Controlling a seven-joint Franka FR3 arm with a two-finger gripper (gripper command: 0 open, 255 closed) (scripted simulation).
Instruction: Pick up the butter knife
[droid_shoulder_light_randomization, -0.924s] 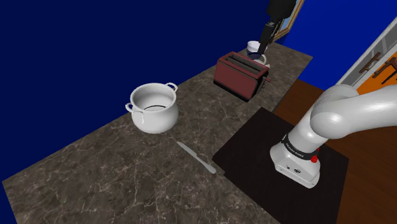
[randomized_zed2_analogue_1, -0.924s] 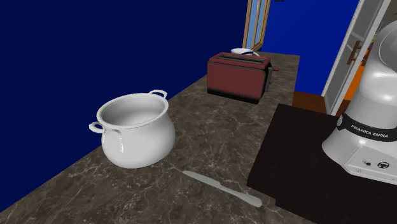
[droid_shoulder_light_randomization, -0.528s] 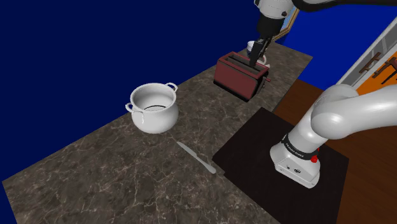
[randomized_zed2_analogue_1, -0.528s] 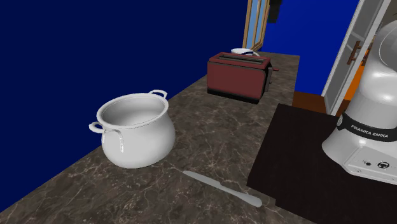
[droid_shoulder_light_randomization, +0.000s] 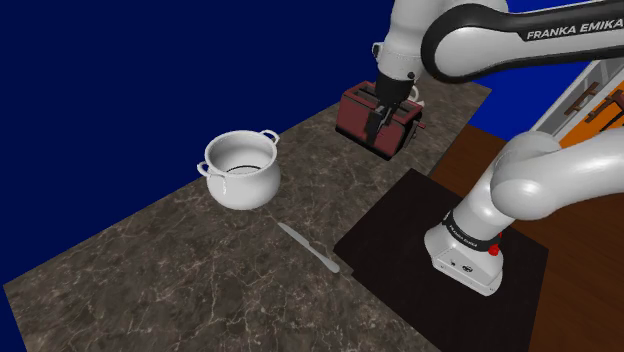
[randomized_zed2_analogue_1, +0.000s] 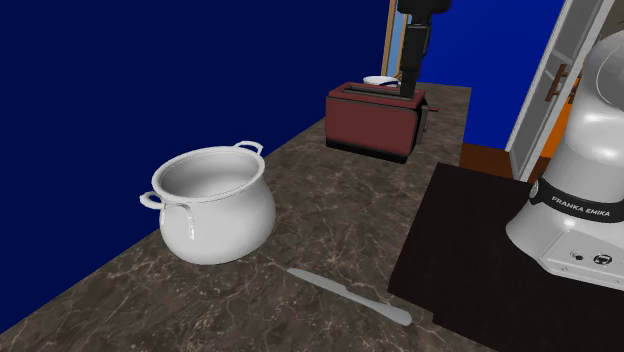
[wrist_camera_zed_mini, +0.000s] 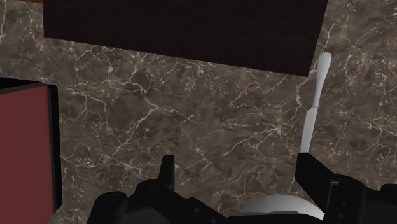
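Bench inventory, by count:
- Bench (droid_shoulder_light_randomization: 150, 270), dark marbled top: one.
- Butter knife (randomized_zed2_analogue_1: 350, 295), pale grey, one piece: one.
- Pot (droid_shoulder_light_randomization: 240, 172), white: one, with two loop handles (droid_shoulder_light_randomization: 268, 135).
- Toaster (randomized_zed2_analogue_1: 372, 125), dark red: one.
- Small white dish (randomized_zed2_analogue_1: 380, 80): one.
- Stand (droid_shoulder_light_randomization: 400, 235), black top: one.
- Robot arm (droid_shoulder_light_randomization: 540, 180), white with dark joints: one.
- Gripper (wrist_camera_zed_mini: 238, 160), black: one, with two fingers (wrist_camera_zed_mini: 167, 172).

Loose items on the bench: four.

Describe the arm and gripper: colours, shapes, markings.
The arm has glossy white, rounded links with dark joints. A dark band carries white FRANKA EMIKA lettering, and the base bears a red dot. The gripper is all black, with two blocky fingers.
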